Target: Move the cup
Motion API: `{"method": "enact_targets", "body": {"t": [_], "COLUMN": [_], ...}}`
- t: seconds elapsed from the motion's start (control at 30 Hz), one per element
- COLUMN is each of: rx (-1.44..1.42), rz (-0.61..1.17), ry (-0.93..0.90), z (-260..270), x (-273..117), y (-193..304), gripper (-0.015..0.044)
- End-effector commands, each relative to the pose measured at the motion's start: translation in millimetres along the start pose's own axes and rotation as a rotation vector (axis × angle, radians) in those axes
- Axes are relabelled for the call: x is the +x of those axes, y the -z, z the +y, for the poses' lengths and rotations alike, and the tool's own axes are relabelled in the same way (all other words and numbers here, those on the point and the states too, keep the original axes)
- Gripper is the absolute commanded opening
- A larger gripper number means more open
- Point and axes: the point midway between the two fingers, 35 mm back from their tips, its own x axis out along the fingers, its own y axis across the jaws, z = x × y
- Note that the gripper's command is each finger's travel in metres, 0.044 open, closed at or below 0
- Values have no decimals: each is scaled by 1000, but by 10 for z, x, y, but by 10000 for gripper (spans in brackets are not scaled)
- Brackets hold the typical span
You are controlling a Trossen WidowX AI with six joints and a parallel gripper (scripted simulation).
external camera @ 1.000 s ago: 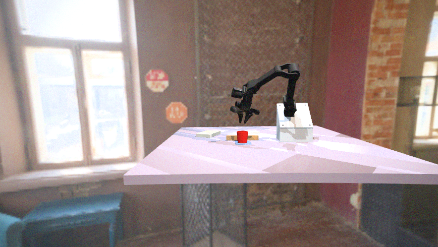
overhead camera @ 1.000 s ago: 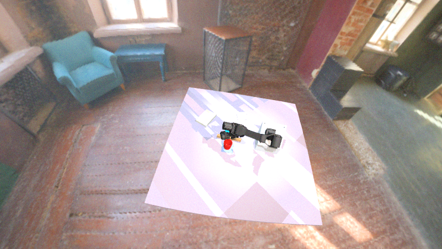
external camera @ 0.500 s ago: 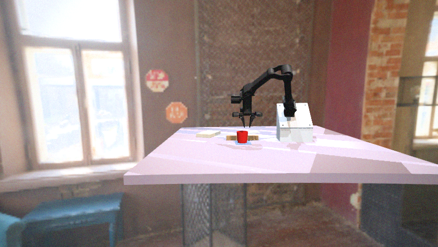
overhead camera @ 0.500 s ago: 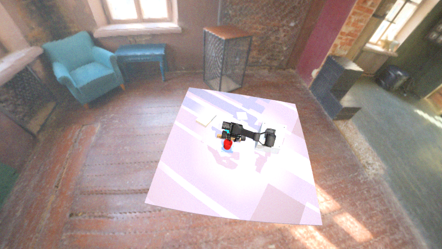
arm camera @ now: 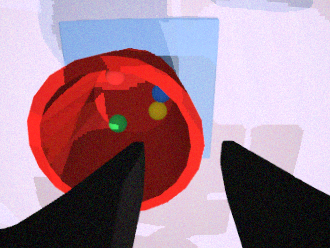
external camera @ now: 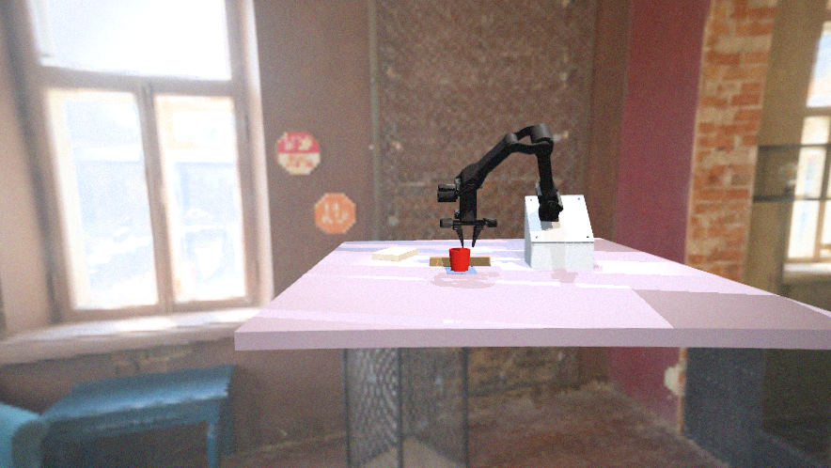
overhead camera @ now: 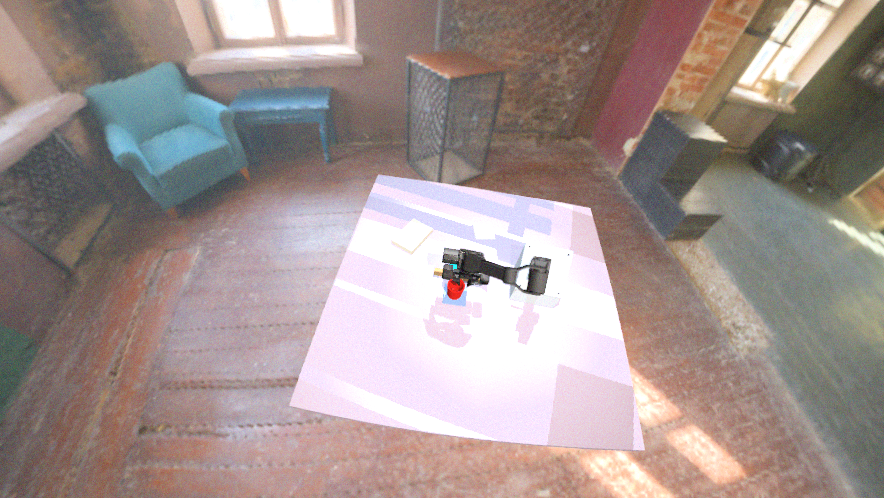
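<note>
While cup (arm camera: 113,133) sits on blue pad (arm camera: 193,46) just below gripper (external camera: 467,241), fingers part-spread, gripping nothing; marbles (arm camera: 157,111) inside. Grasp, carry, set-down, release all remain.

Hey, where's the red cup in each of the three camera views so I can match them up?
Top: red cup near the middle, just below the arm's wrist.
Exterior: centre of the tabletop, under the fingers.
Wrist: left of centre, marbles inside.
Shared landmark: the light blue pad under the cup.

cup (arm camera: 113,139): glossy red plastic | table (external camera: 523,307): smooth, matt | marbles (arm camera: 157,111): shiny
</note>
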Motion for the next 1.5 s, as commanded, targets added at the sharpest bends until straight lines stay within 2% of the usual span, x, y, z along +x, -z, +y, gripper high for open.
{"method": "enact_targets", "body": {"t": [0.0,0.87,0.97,1.3,1.47], "rx": [9,9,2,2,2], "rz": [3,8,13,13,13], "ry": [5,5,3,3,3], "z": [-20,-48,-33,-33,-31], "x": [80,425,407,407,392], "y": [-9,7,25,25,24], "gripper": [148,148,69,2,0]}}
